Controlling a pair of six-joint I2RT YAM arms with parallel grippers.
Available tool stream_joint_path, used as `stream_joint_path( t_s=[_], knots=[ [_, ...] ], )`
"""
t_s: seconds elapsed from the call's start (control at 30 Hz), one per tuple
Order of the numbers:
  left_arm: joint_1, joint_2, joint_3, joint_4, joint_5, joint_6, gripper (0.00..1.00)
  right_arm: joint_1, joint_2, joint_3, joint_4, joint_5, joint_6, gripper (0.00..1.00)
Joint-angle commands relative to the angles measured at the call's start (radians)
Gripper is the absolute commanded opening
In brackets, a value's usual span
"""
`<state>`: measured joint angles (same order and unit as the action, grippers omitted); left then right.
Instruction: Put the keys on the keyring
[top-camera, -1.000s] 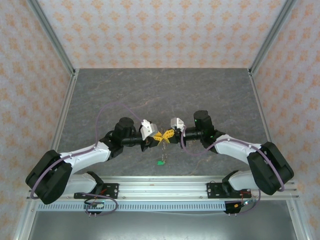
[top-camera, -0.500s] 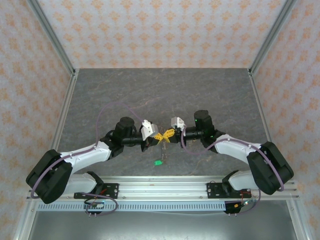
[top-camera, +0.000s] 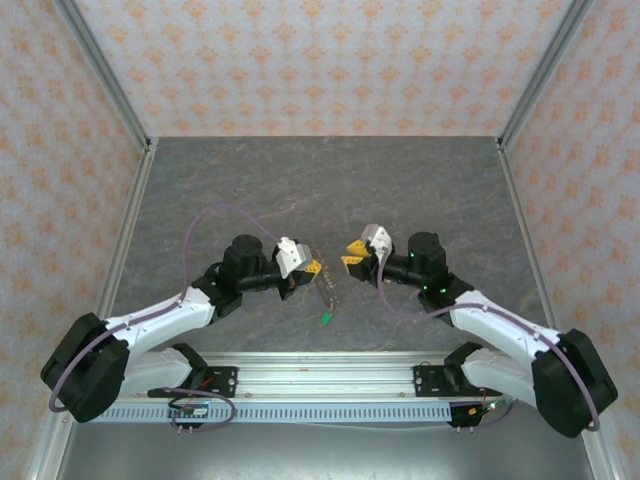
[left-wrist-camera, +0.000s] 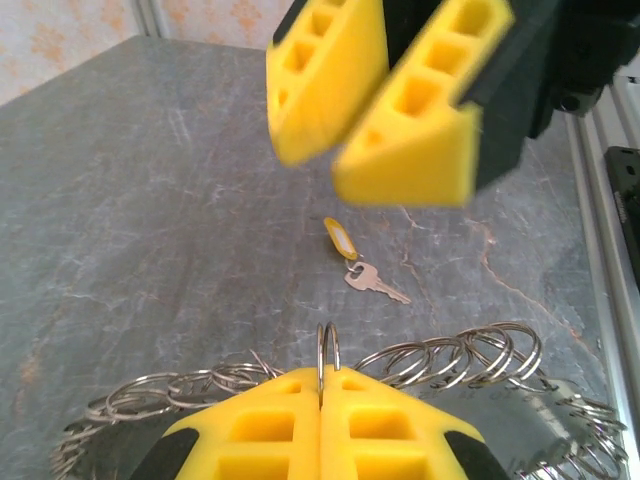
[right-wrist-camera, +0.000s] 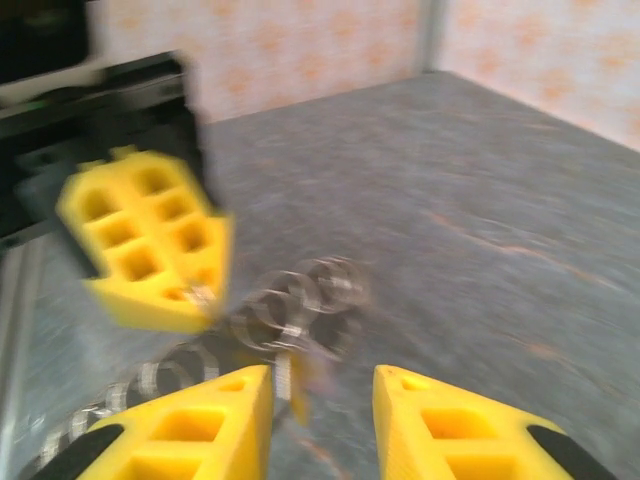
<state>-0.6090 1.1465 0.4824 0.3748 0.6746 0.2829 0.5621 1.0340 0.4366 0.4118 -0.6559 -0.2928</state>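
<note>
left gripper (left-wrist-camera: 322, 385) pinches one loop of the keyring (left-wrist-camera: 450, 355), a light, limp chain. right gripper (right-wrist-camera: 322, 395) stands part open, empty. yellow-headed key (left-wrist-camera: 345, 243) lies on the table (left-wrist-camera: 150, 200) beneath the right gripper: thin, probably slippery, best gripped by its head.

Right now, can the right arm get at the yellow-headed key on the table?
Probably yes. The right tool is open and empty, and the yellow-headed key lies uncovered on the table near it. The keyring is pinched in the left tool, off that path.
</note>
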Motion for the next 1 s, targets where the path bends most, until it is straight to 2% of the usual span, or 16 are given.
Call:
stream_joint_path(
  t_s=[0.0, 0.17, 0.23, 0.43, 0.57, 0.7, 0.97],
  knots=[
    [-0.005, -0.053, -0.016, 0.014, -0.059, 0.004, 0.0, 0.0, -0.063, -0.008, -0.084, 0.417, 0.3, 0.29],
    [-0.005, -0.105, -0.027, -0.017, -0.085, -0.011, 0.0, 0.0, -0.071, 0.107, -0.457, 0.673, 0.571, 0.32],
    [-0.005, -0.122, -0.035, -0.025, -0.096, -0.02, 0.0, -0.001, -0.058, 0.129, -0.558, 0.715, 0.626, 0.33],
    [-0.005, -0.167, -0.056, -0.046, -0.104, -0.051, 0.0, -0.003, 0.008, 0.141, -0.684, 0.696, 0.729, 0.35],
    [-0.005, -0.194, -0.073, -0.05, -0.114, -0.068, 0.0, -0.002, 0.089, 0.155, -0.703, 0.55, 0.732, 0.35],
    [-0.005, -0.227, -0.091, -0.046, -0.131, -0.081, 0.0, -0.004, 0.165, 0.171, -0.719, 0.465, 0.728, 0.31],
    [-0.005, -0.238, -0.098, -0.047, -0.139, -0.094, 0.0, -0.004, 0.246, 0.178, -0.735, 0.519, 0.724, 0.27]
  ],
)
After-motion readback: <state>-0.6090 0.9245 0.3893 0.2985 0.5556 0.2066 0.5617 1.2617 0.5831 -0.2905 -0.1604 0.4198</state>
